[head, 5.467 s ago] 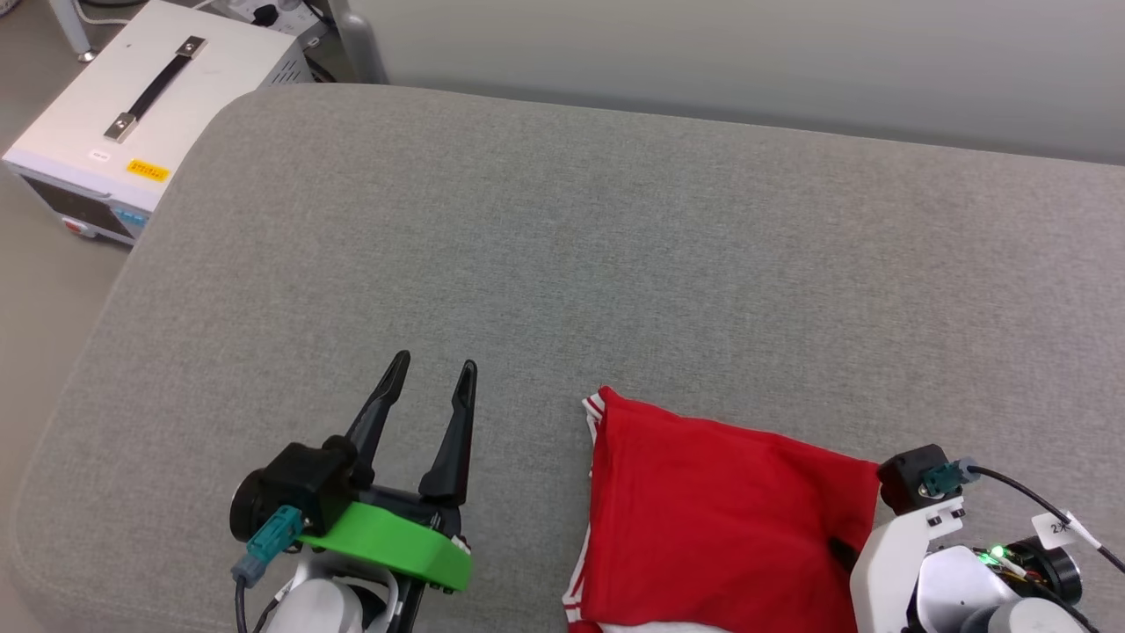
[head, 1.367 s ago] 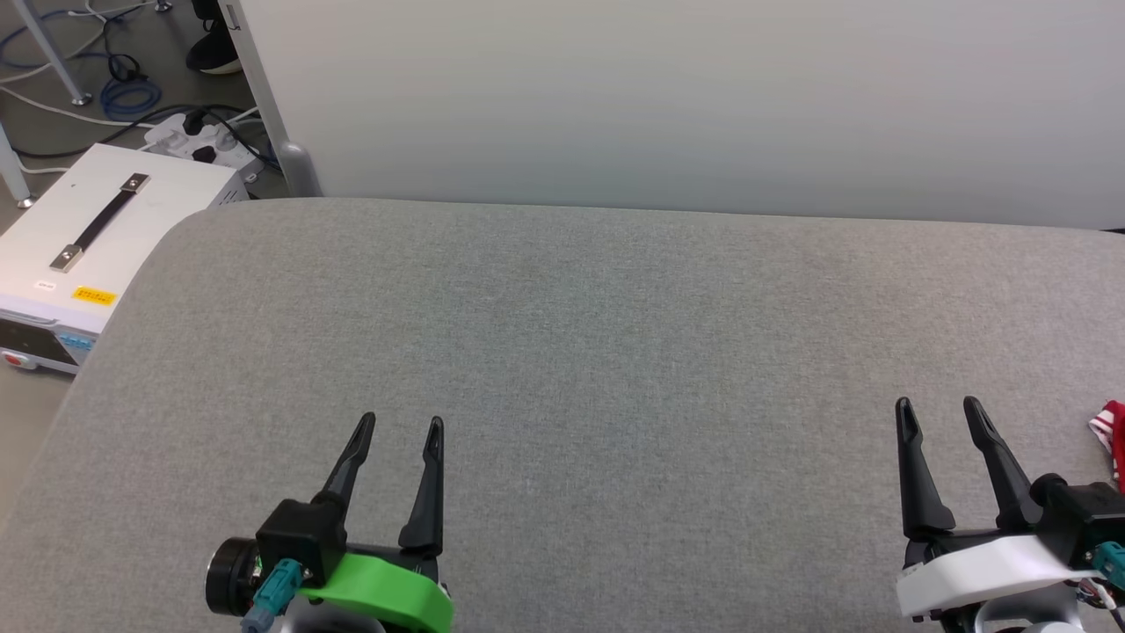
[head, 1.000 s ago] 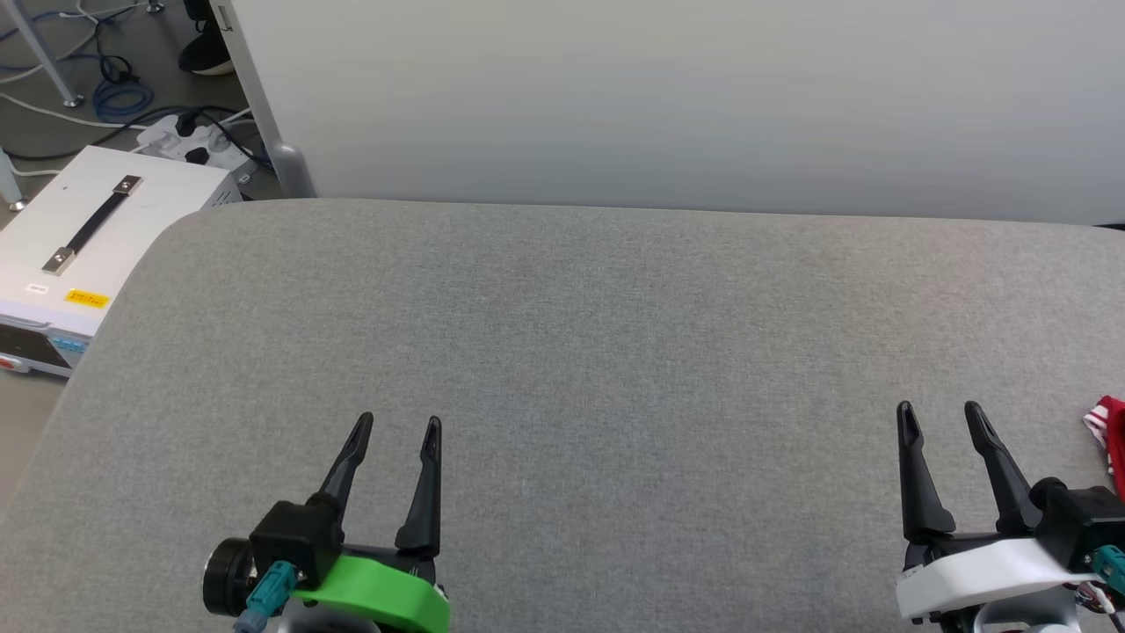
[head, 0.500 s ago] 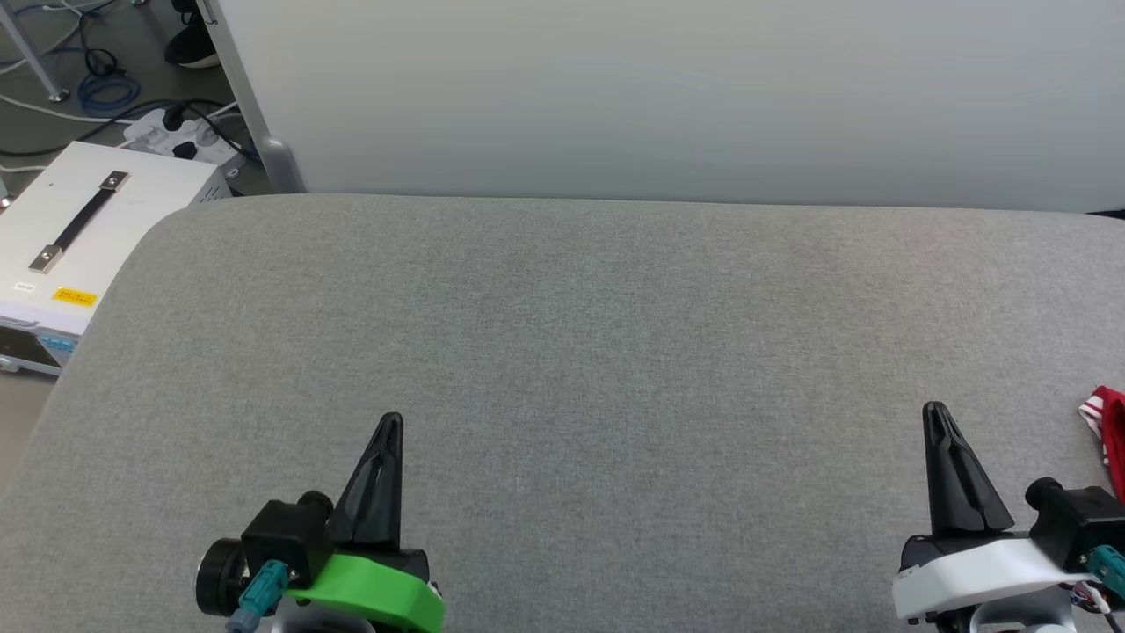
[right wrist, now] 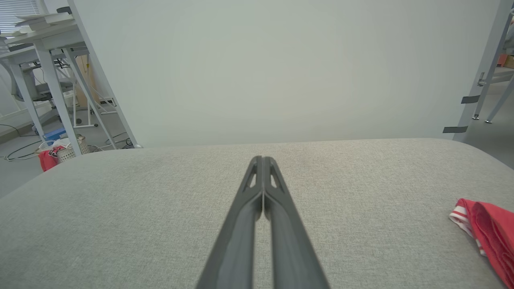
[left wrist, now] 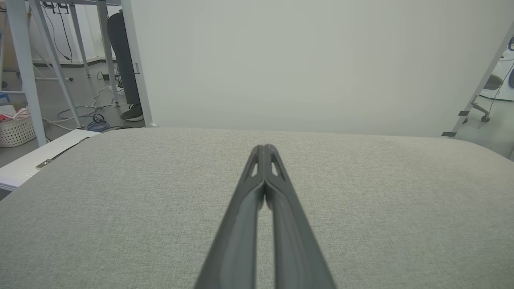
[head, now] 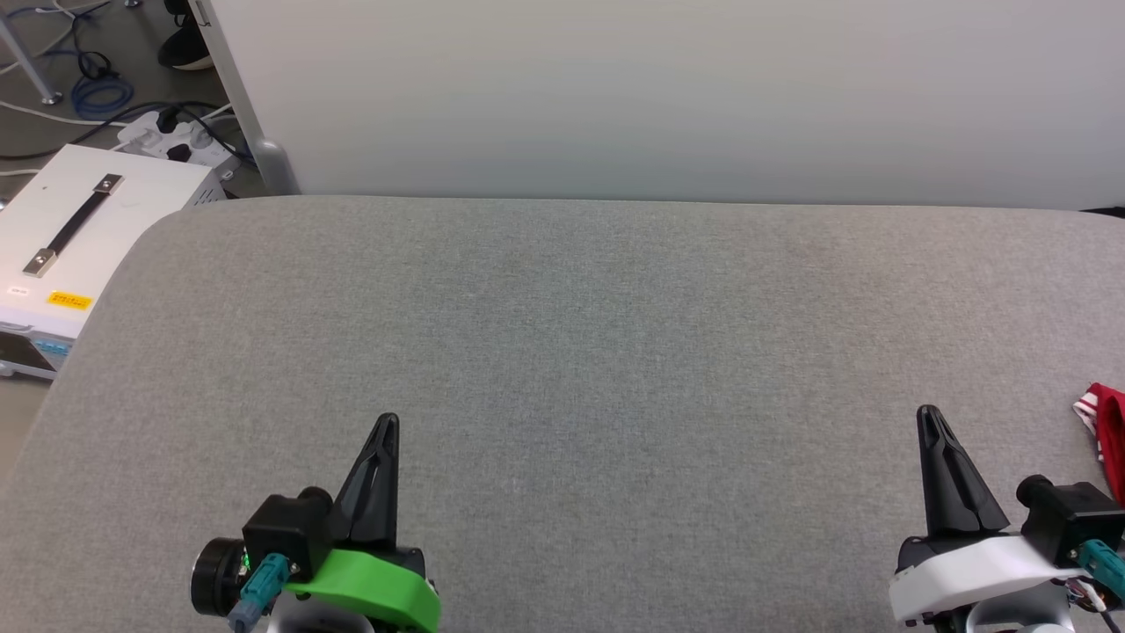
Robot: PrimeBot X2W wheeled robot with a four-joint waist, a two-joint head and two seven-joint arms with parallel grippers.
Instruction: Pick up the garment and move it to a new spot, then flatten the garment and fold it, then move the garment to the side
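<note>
Just right of right gripper [head: 928, 415], garment [head: 1109, 440] lies aside on grey cushion [head: 598, 334], not touching it. Jaws open a second ago, now pinched closed, empty; left gripper [head: 387, 422] same. We judge task finished.

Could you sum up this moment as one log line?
left gripper: shut, empty | right gripper: shut, empty | garment: lying on grey surface, right of right gripper, untouched
</note>
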